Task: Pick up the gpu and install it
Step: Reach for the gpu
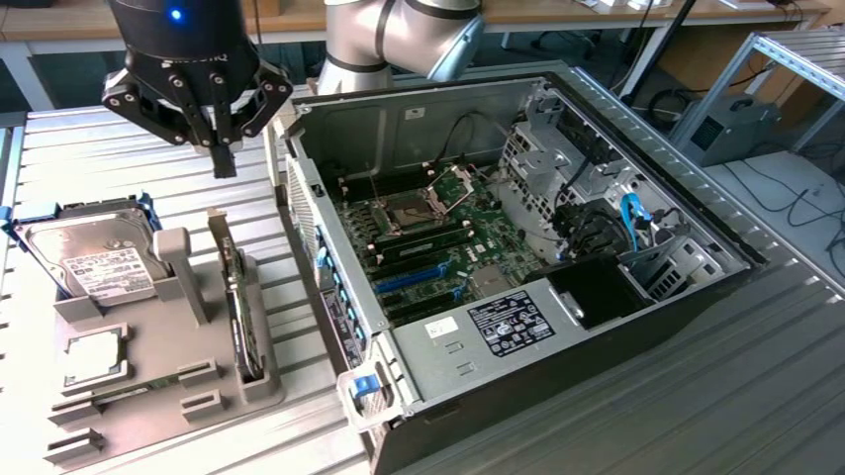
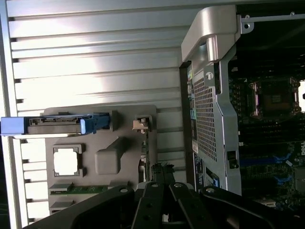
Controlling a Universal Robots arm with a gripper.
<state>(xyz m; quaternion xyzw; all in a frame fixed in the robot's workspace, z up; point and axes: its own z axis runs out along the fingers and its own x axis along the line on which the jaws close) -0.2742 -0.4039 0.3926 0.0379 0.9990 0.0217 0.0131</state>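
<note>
Hovering closed and empty above the grey tray [image 1: 145, 381], the gripper [image 1: 224, 163] hung over the gpu [image 1: 240, 307], which stood on edge in its slot; descending shut, it could strike and tip the thin card.

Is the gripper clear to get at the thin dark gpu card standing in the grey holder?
Probably yes: the gripper hangs shut above the grey holder, nothing covers the top edge of the gpu card, though the open computer case stands close beside it.
</note>
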